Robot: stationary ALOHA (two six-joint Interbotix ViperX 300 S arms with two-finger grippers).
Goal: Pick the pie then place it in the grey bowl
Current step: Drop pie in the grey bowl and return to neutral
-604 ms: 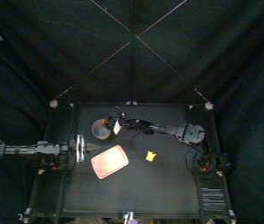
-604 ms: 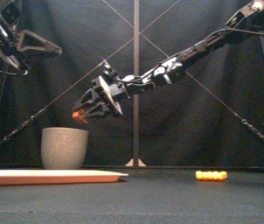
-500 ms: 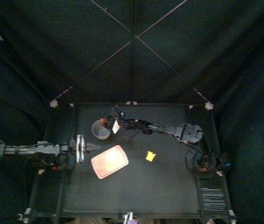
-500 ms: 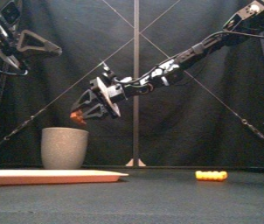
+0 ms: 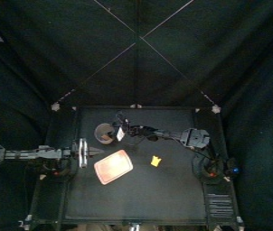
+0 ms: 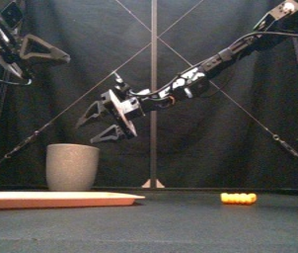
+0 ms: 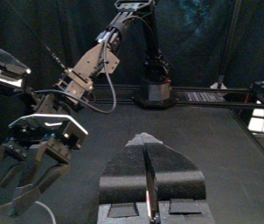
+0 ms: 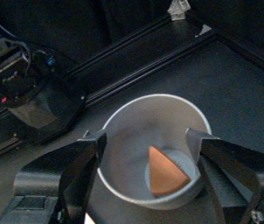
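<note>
The tall grey speckled cup [image 6: 73, 166] stands at the table's back left [image 5: 104, 133]. An orange pie wedge [image 8: 163, 171] lies inside it, leaning on the inner wall. My right gripper [image 6: 97, 121] hangs open just above the cup's rim [image 8: 146, 140], its jaws spread to either side of the mouth and holding nothing. In the right wrist view the right gripper [image 7: 38, 150] shows over the cup's rim. My left gripper [image 7: 149, 175] rests at the table's left side [image 5: 72, 155], jaws together and empty.
A flat pink tray [image 5: 114, 166] lies in front of the cup, at the left in the front view [image 6: 53, 200]. A small yellow toy [image 5: 156, 161] lies to its right [image 6: 239, 198].
The right gripper held the pie over the cup before; its jaws have since spread and the pie has dropped into the cup. The left arm stayed still.
</note>
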